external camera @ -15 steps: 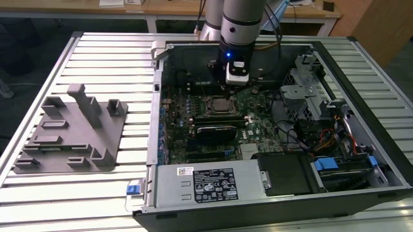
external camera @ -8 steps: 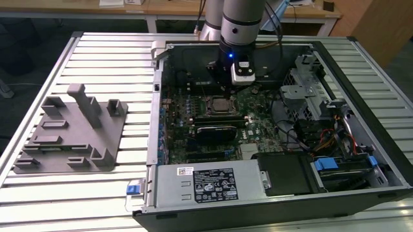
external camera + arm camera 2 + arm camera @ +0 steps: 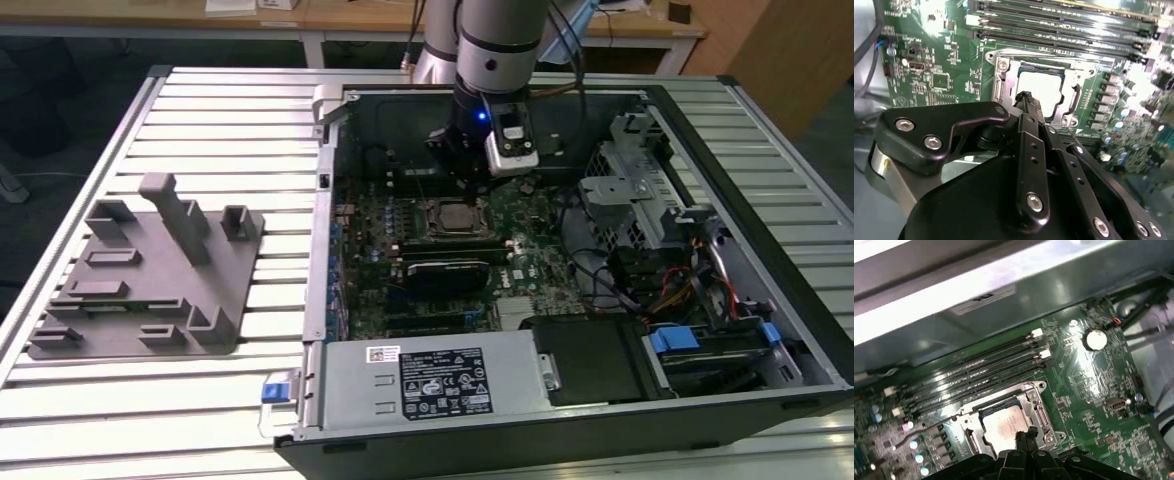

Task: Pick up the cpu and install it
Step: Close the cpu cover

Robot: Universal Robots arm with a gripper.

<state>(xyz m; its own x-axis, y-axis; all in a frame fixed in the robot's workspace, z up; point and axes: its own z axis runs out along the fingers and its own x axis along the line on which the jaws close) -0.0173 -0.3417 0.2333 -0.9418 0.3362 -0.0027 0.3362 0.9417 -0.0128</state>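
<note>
The cpu (image 3: 454,213) lies flat in its socket on the green motherboard (image 3: 534,215) inside the open computer case, its shiny silver top facing up. Both wrist views show the cpu (image 3: 1041,87) (image 3: 1004,422) framed by the metal socket bracket (image 3: 999,67). My gripper (image 3: 461,170) hangs just above the socket's far side. Its black fingertips are pressed together with nothing between them, and in both wrist views the gripper (image 3: 1025,96) (image 3: 1025,434) sits over the cpu's edge. I cannot tell whether the tips touch it.
A grey plastic fixture tray (image 3: 147,270) stands on the slatted table at the exterior view's left. In the case are a black module (image 3: 447,272), memory slots (image 3: 979,375), a power supply (image 3: 427,380), cables (image 3: 654,280) and a metal drive cage (image 3: 641,190).
</note>
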